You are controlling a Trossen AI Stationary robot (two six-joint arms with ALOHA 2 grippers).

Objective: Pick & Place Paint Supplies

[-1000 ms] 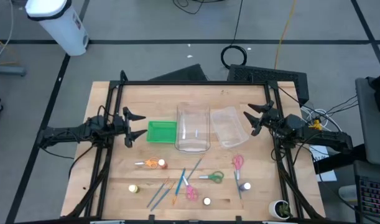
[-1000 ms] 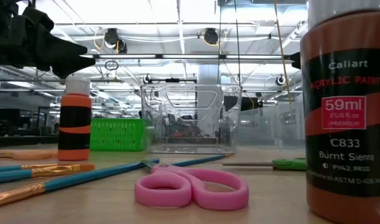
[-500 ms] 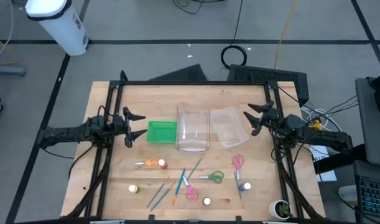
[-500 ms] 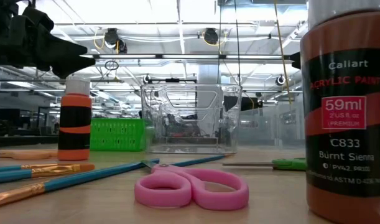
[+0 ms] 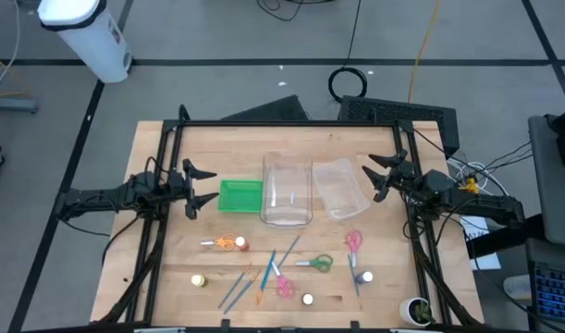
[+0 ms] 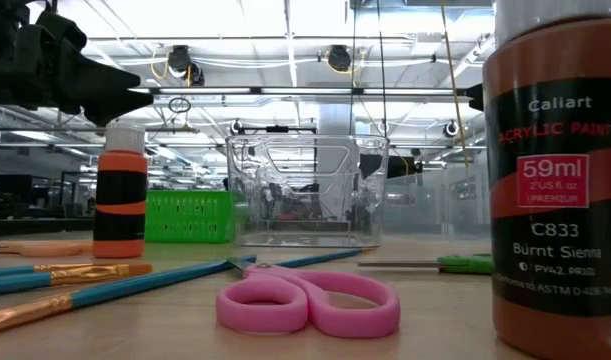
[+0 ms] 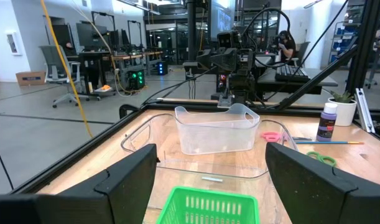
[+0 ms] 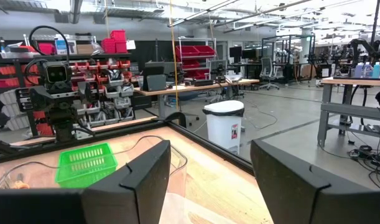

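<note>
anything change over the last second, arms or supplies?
No visible change. The left claw hangs open beside the green basket, the right claw open beside the clear containers. Neither holds anything. Scissors, brushes and paint bottles lie where they were on the table.

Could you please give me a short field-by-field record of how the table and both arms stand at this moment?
left claw: open, empty, beside the green basket
right claw: open, empty, beside the smaller clear bin
larger clear bin: mid-table, between basket and smaller bin
scissors: orange pair, green pair, two pink pairs, all on the table
brushes: lying loose on the wood
paint bottles: four small ones standing on the front half
</note>
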